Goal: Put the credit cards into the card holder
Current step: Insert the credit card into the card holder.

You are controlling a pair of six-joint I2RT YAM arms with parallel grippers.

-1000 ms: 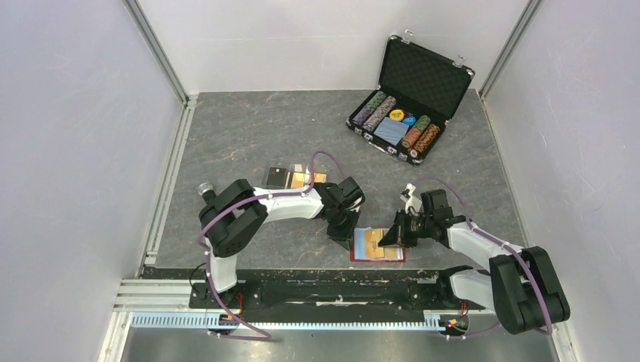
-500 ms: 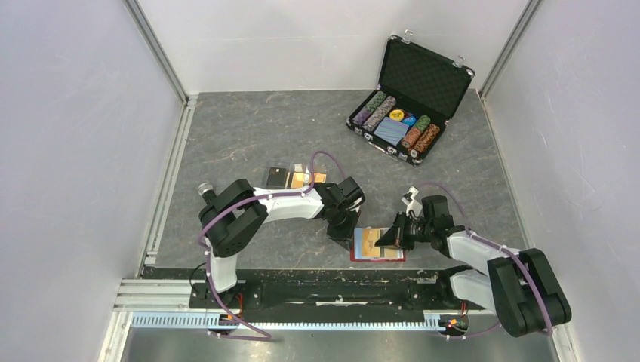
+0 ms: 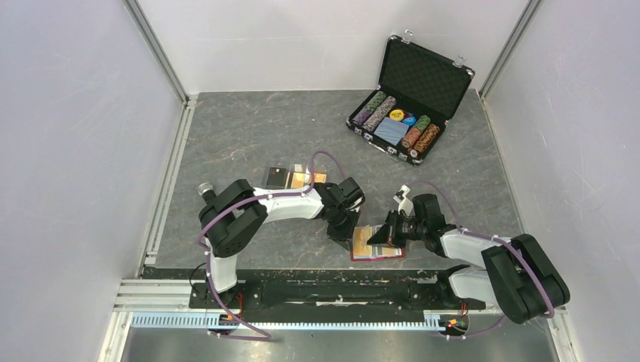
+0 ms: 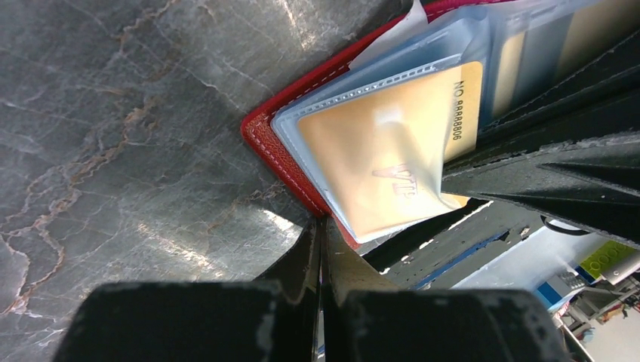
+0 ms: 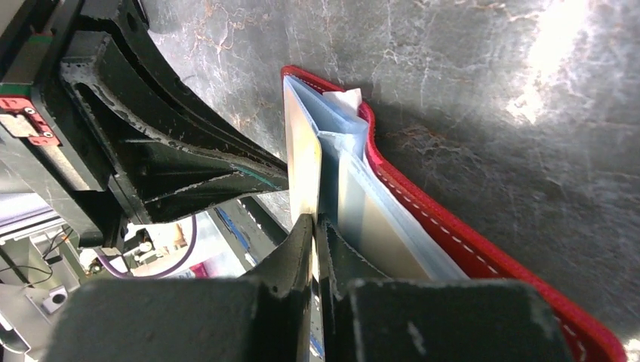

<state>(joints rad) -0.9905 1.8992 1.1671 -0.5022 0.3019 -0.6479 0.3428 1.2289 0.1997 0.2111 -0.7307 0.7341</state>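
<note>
Pinch on sleeve, card holder open by near table edge.
Right gripper clamped one pale sleeve upright; left gripper tips closed on red cover corner. Gold card sat inside clear blue-grey sleeve.

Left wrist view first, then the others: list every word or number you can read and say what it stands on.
"NO.8888806", roughly, the count of digits uncertain: printed along one edge of the gold card, which sits in a clear sleeve of the red card holder.
"VIP", probably, blurred through the sleeve: middle of the same card.
On the green label in the background: too blurred to read.
On the poker case and its chips: too small to read.
</note>
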